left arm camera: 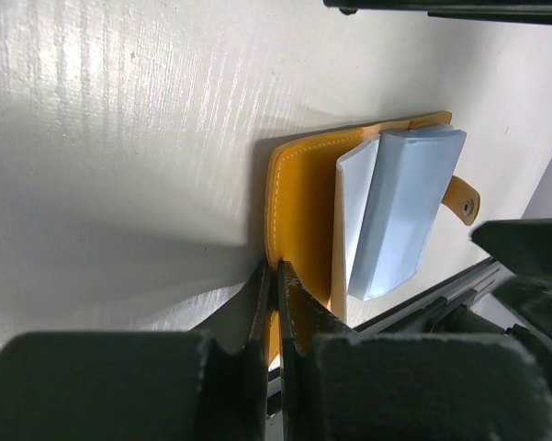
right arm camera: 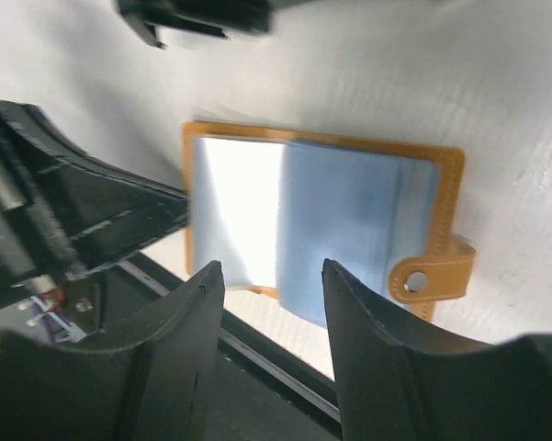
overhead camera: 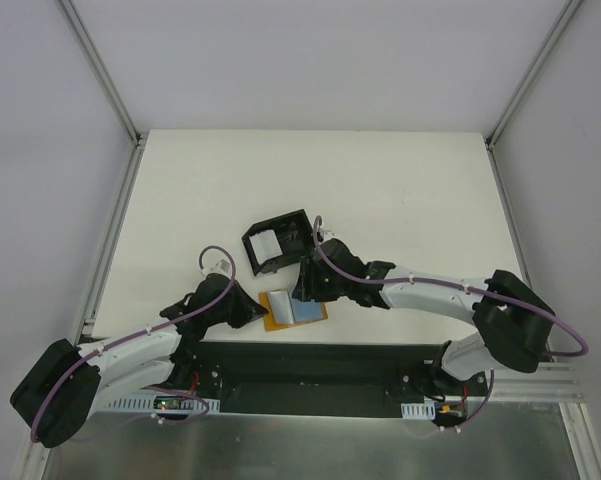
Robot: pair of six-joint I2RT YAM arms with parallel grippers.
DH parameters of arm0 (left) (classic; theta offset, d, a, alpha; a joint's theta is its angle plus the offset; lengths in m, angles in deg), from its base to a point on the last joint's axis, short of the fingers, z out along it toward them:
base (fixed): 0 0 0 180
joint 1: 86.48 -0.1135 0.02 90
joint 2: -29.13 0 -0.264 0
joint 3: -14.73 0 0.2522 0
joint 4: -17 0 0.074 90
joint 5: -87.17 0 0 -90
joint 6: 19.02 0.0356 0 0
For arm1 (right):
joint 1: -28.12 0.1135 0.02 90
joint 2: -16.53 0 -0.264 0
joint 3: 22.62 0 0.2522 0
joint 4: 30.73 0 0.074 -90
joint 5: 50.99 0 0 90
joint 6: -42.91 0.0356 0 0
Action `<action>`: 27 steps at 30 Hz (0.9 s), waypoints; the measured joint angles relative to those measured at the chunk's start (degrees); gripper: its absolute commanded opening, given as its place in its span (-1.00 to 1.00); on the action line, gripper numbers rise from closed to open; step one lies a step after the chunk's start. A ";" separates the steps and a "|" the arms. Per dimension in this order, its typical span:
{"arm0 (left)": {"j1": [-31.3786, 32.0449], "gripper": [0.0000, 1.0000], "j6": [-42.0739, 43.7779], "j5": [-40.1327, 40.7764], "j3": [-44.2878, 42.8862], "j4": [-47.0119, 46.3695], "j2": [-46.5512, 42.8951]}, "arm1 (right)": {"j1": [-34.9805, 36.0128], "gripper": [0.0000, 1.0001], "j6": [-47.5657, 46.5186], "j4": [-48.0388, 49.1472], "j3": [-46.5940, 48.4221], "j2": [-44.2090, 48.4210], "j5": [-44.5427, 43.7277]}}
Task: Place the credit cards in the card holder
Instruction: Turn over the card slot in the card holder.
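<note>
L end effector (left arm camera: 274, 271) pinched wallet (left arm camera: 303, 202) edge; R end effector (right arm camera: 271, 276) hung spread over blue sleeves (right arm camera: 340, 230). Best, I reckoned: pin wallet, nip one card.

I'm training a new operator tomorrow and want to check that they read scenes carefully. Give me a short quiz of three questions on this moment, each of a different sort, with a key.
1. True or false: the black open-topped plastic box lies nearer the arm bases than the open tan-orange folding wallet.
2. The left gripper is: A) wide open over the box; B) shut on the wallet's edge; C) out of every view.
3. Fill in: in the right wrist view, the right gripper has its jaws ____, with the wallet showing between them.

Key: 1 false; 2 B; 3 open.
</note>
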 measured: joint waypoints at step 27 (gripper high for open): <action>-0.17 -1.00 1.40 -0.02 0.26 -0.81 0.46 | 1.92 0.04 0.81 6.47 5.07 -12.83 12.81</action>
